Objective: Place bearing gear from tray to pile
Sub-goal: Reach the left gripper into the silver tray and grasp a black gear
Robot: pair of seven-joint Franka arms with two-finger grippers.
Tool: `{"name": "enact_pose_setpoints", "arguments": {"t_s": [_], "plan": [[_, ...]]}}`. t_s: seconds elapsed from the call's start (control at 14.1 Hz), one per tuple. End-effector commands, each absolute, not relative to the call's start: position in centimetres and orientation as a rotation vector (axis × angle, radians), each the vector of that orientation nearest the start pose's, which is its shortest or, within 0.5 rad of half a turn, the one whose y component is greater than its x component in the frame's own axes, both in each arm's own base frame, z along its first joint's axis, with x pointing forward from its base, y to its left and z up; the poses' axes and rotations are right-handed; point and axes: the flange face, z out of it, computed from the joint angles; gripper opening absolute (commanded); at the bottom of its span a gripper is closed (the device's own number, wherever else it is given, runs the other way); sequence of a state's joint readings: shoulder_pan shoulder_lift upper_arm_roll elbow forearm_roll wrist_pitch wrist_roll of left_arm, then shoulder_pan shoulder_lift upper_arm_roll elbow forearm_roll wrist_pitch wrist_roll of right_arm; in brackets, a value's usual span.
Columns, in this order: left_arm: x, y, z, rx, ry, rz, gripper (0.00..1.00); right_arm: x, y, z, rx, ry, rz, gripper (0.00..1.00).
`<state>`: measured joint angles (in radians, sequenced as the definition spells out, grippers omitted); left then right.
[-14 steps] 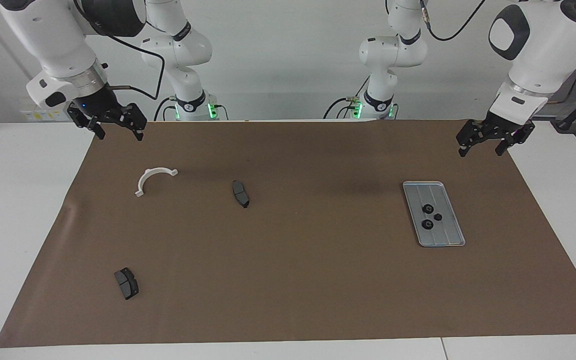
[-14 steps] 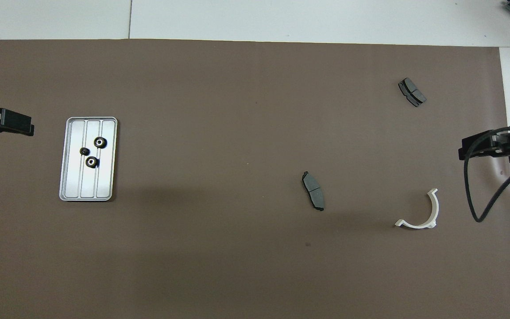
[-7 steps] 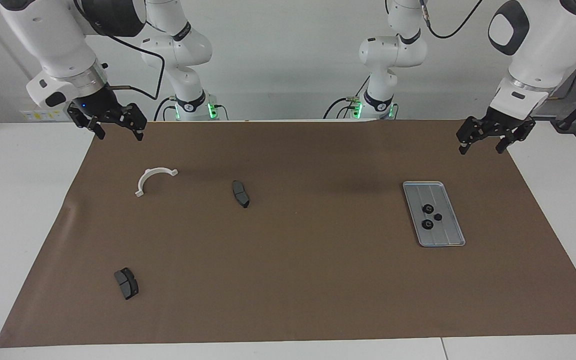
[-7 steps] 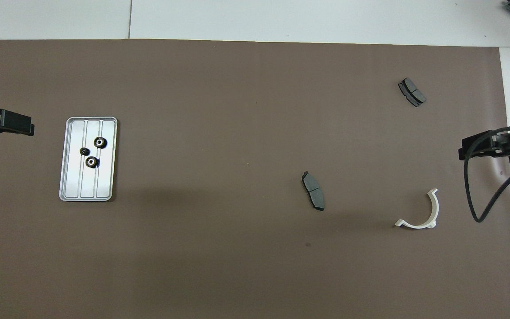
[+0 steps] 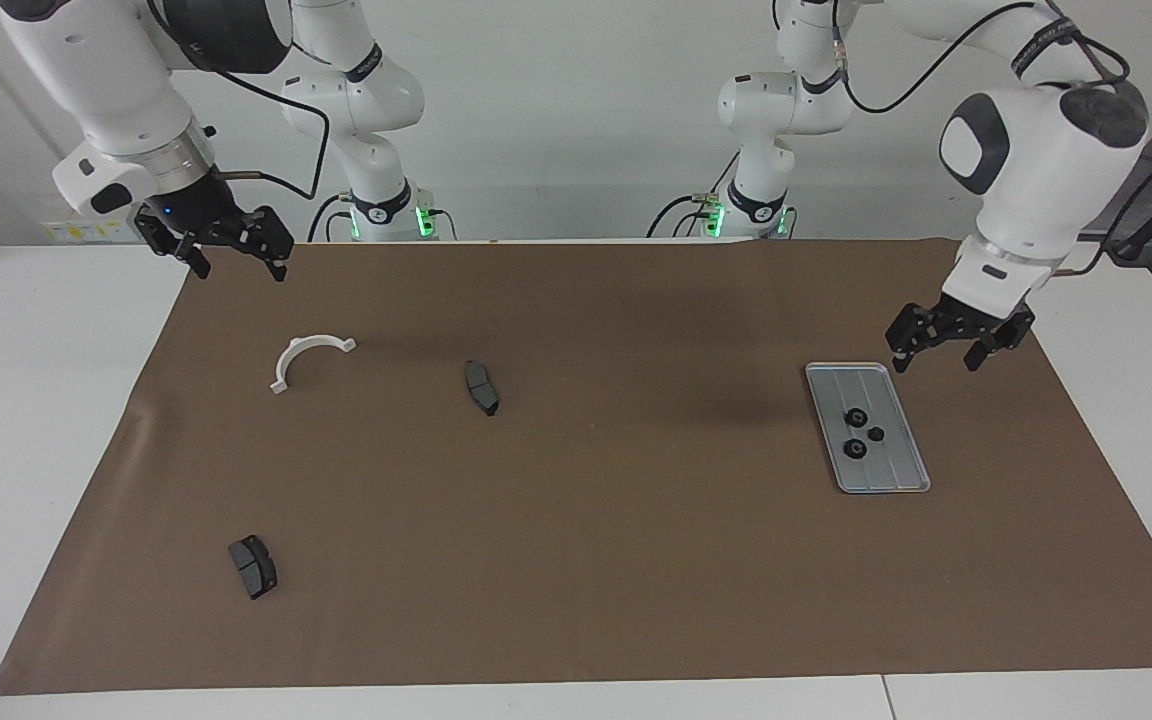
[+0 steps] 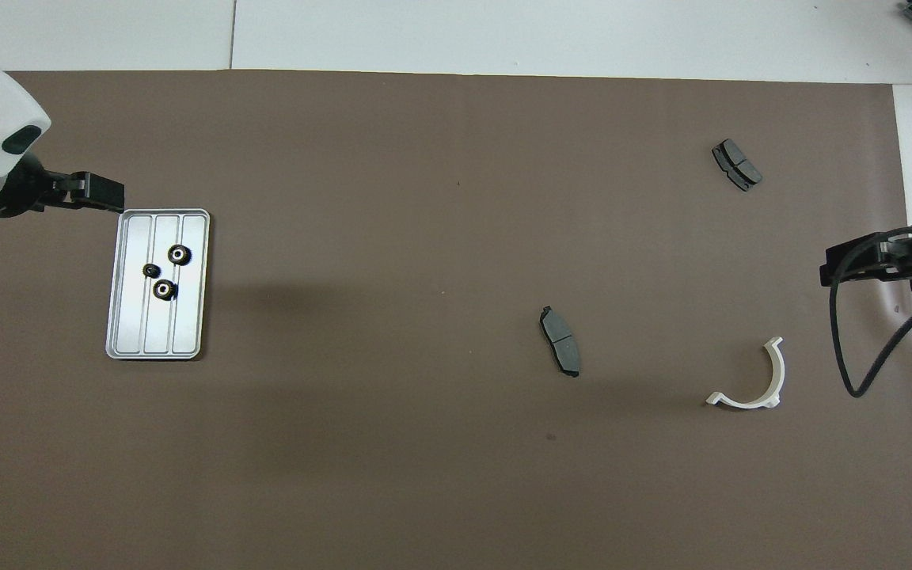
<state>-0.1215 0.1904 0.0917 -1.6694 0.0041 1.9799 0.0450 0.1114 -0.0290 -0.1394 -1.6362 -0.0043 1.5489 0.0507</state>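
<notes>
Left hand (image 5: 946, 352) open, empty, over tray (image 5: 896, 475) corner, moving toward bearing gears (image 5: 855, 417). Right hand (image 5: 228, 248) open, waiting near white bracket (image 5: 308, 357), pile untouched.

- Legible text, labels, brands, numbers, signs: none.
- Arm wrist bands (image 5: 1033, 47): pale lettering present, too small to make out.
- Wall sticker (image 5: 76, 231) above the bench edge: marks unreadable.
</notes>
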Motion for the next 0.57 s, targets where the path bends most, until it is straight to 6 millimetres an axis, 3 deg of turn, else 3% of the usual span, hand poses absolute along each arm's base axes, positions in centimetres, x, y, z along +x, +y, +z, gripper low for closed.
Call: {"name": "enact_pose_setpoints", "arguments": {"t_s": [0.0,0.28,0.5], "plan": [[65.4,-2.4,46.3,-3.114,0.101,-0.206,1.0,53.7,-1.8,60.7,-3.118,0.141,0.08,1.0],[67.3,-2.2,39.4,-3.104,0.105,-0.191,1.0,53.9,-1.8,60.8,-3.118,0.141,0.054,1.0],[65.9,-1.4,36.2,-3.106,0.091,-0.148,1.0,53.9,-1.6,60.8,-3.117,0.137,0.054,1.0]]}}
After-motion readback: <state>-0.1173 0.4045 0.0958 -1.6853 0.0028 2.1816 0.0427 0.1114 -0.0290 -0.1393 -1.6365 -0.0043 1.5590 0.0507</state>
